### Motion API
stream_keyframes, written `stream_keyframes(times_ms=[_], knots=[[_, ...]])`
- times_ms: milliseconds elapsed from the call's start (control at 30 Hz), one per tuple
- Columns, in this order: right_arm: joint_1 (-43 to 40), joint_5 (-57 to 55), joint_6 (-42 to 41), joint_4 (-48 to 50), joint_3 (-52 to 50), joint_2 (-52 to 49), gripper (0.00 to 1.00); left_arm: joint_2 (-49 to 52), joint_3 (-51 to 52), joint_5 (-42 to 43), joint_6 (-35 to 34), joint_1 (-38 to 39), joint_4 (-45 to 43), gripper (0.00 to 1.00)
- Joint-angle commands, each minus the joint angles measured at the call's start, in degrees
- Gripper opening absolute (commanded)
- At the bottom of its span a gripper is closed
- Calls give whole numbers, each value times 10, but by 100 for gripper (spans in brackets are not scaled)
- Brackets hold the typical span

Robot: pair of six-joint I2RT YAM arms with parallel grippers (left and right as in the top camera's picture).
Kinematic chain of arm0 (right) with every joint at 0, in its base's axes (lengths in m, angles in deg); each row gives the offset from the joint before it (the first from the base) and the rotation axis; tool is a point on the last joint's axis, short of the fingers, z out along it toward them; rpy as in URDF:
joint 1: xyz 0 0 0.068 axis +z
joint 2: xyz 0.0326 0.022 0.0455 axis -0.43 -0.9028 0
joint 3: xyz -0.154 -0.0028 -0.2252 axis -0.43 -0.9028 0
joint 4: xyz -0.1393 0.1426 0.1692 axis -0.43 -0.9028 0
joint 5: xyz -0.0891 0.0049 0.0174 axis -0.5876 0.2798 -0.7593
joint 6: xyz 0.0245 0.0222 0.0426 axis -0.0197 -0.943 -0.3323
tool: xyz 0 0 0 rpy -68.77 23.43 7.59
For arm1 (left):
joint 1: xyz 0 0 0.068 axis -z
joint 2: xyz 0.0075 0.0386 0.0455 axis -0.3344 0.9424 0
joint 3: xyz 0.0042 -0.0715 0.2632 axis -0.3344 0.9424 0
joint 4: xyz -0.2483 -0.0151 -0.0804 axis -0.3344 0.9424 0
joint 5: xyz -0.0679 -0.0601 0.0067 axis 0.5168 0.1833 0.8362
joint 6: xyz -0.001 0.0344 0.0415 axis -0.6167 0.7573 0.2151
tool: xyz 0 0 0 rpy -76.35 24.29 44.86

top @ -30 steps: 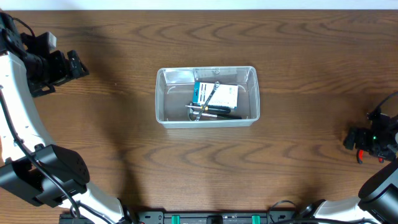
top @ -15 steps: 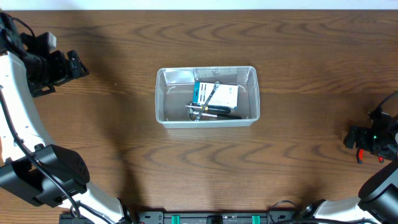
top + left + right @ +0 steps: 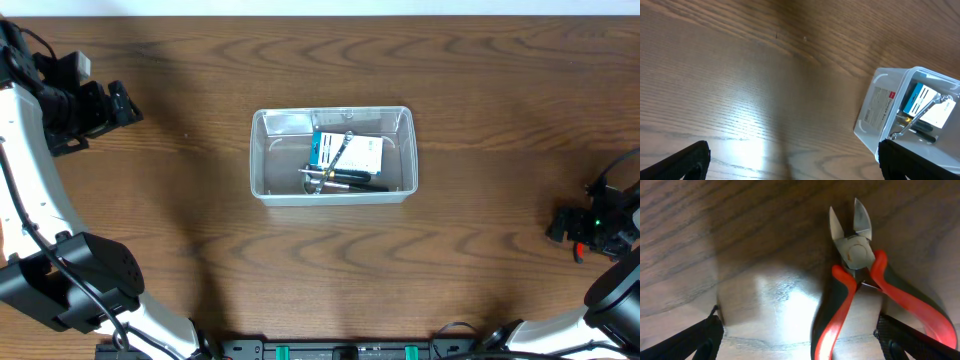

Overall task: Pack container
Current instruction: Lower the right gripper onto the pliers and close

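Dark wood table (image 3: 480, 120). Clear container (image 3: 262, 160) at centre, already holding blue-and-white box (image 3: 362, 152), wrench (image 3: 341, 147), dark-handled tools (image 3: 350, 180). Red-handled cutters (image 3: 857, 252) lie on table at your far right, well apart from container; likely last item left. Your right gripper (image 3: 800, 332) hangs over them, fingers wide, nothing held. Your left gripper (image 3: 792, 157) sits far left, fingers wide, empty.

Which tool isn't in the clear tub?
The red-handled pliers. They lie out on the table, while the silver wrench and the black-handled tool are inside the clear tub.
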Motion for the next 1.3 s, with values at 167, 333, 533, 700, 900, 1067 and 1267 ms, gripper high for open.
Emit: stream_keyframes(times_ms=[167, 333, 533, 700, 900, 1067, 1267], knots=[[-5, 7, -7, 11, 0, -23, 99, 6, 1, -5, 3, 0, 0, 98], [-5, 6, -7, 16, 0, -23, 90, 6, 1, -5, 3, 0, 0, 98], [-5, 7, -7, 19, 0, -23, 74, 6, 1, -5, 3, 0, 0, 98], [-5, 7, -7, 21, 0, -23, 60, 6, 1, -5, 3, 0, 0, 98], [-5, 6, -7, 21, 0, -23, 49, 6, 1, -5, 3, 0, 0, 98], [-5, 6, -7, 21, 0, -23, 41, 6, 1, -5, 3, 0, 0, 98], [-5, 6, -7, 21, 0, -23, 33, 6, 1, -5, 3, 0, 0, 98]])
